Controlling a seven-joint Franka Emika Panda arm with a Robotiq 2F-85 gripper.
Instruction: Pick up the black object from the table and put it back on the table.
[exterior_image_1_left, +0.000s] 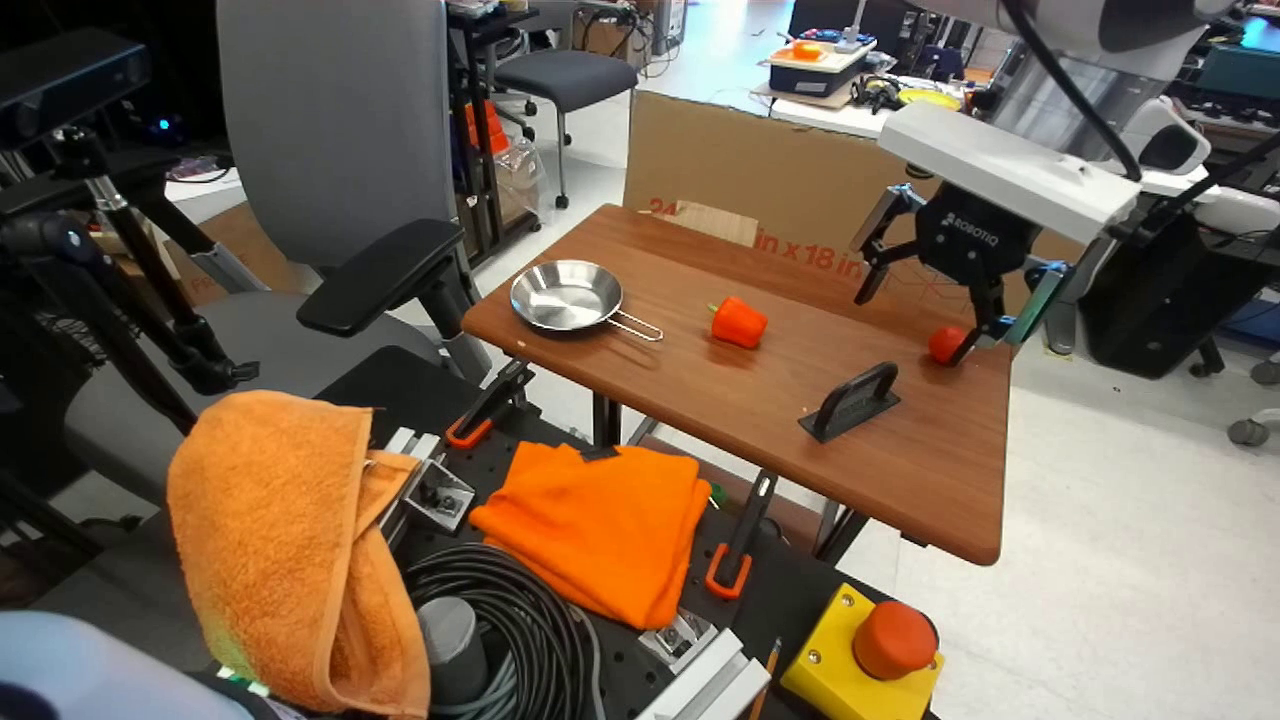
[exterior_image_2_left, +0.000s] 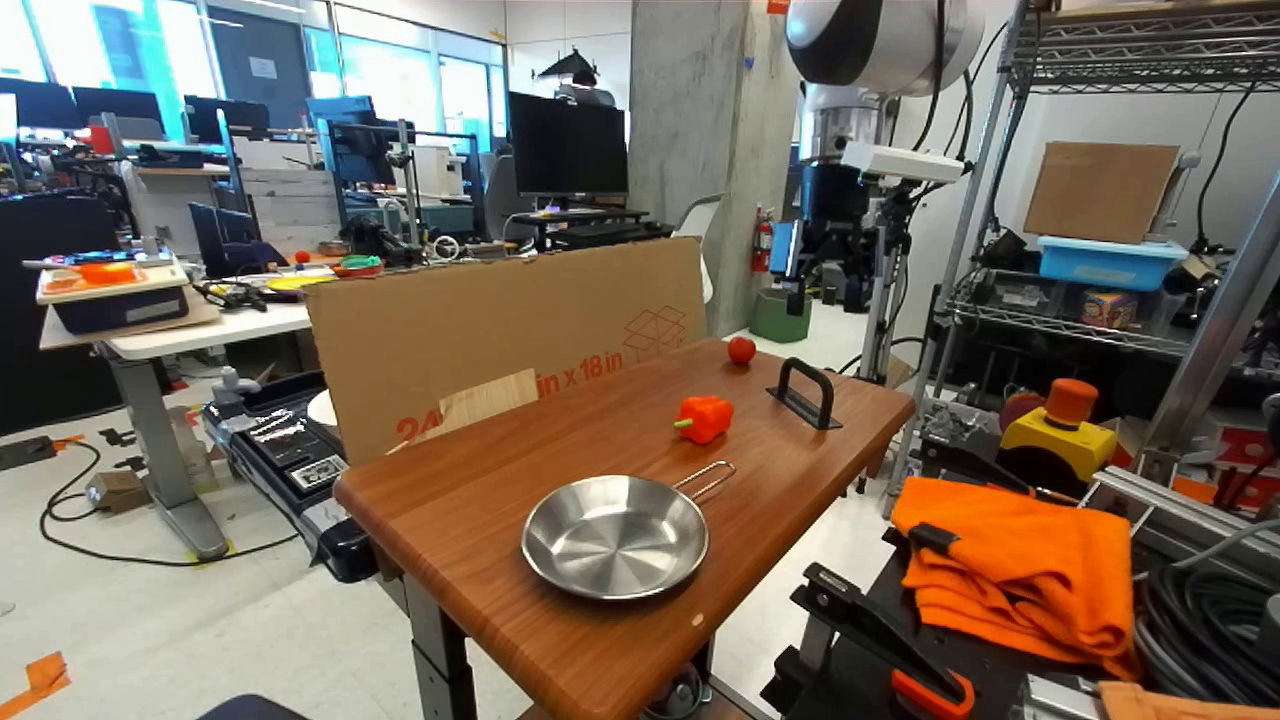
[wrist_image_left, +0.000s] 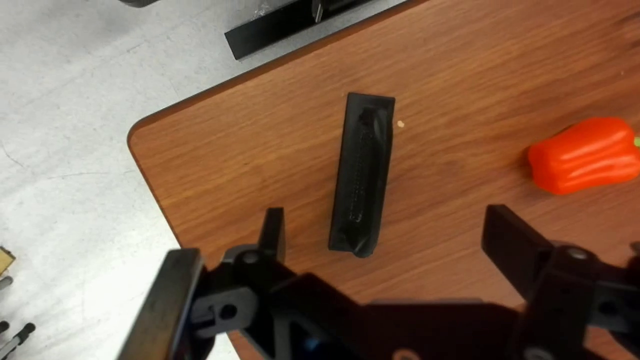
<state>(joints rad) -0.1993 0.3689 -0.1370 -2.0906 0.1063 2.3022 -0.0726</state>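
The brown table (exterior_image_1_left: 930, 490) has a plain edge and a rounded corner at this end, so anything shoved that way could go over. The gripper (exterior_image_1_left: 911, 330) hangs above the same end, its jaws spread wide with nothing held; a descent misjudged in height could drive a tip into the wood. The metal pan (exterior_image_1_left: 567, 297) rests at the opposite end, well apart, and seems at risk only from a wide swing. The black object (wrist_image_left: 361, 175) sits on the table near a long edge, unlifted, its looped handle upright on a flat base. In the wrist view most of it shows beyond the 2 jaws and nearer to 1 of them, so lowering straight down might miss the handle, or press 1 jaw against it first and tip it. The red pepper (exterior_image_1_left: 740, 323), between pan and object, could be nudged by a spread jaw. The red ball (exterior_image_2_left: 741, 350), near an edge, might roll off if brushed.
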